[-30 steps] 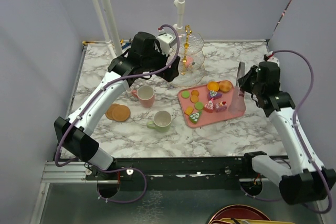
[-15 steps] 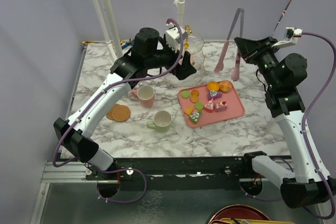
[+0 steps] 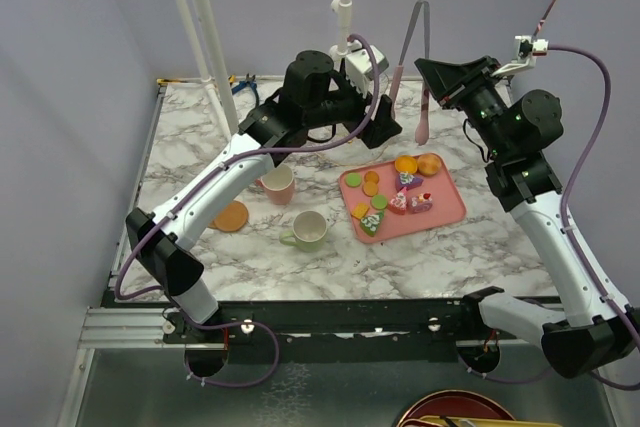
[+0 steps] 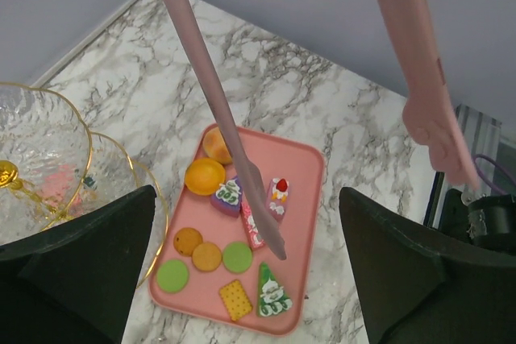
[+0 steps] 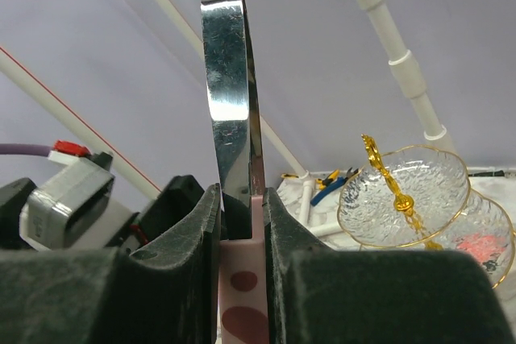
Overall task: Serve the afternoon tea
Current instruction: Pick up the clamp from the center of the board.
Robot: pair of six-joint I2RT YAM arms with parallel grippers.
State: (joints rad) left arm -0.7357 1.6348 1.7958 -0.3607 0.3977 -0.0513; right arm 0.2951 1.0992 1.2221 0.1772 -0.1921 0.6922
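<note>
Right gripper (image 5: pixel 240 217) clamps steel-and-pink tongs (image 5: pixel 230 78), left gripper (image 4: pixel 246 223) gapes wide, above small cakes (image 4: pixel 272 294) that look light, best pinched gently across their sides

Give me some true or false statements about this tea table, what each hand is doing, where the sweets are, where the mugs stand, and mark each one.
1. The right hand grips a pair of pink tongs. True.
2. The left hand is shut on a macaron. False: its fingers stand wide apart with nothing between them.
3. Sweets lie on the pink tray. True.
4. The green mug stands on a brown coaster. False: it stands upright on the bare marble table, apart from the coaster.
</note>
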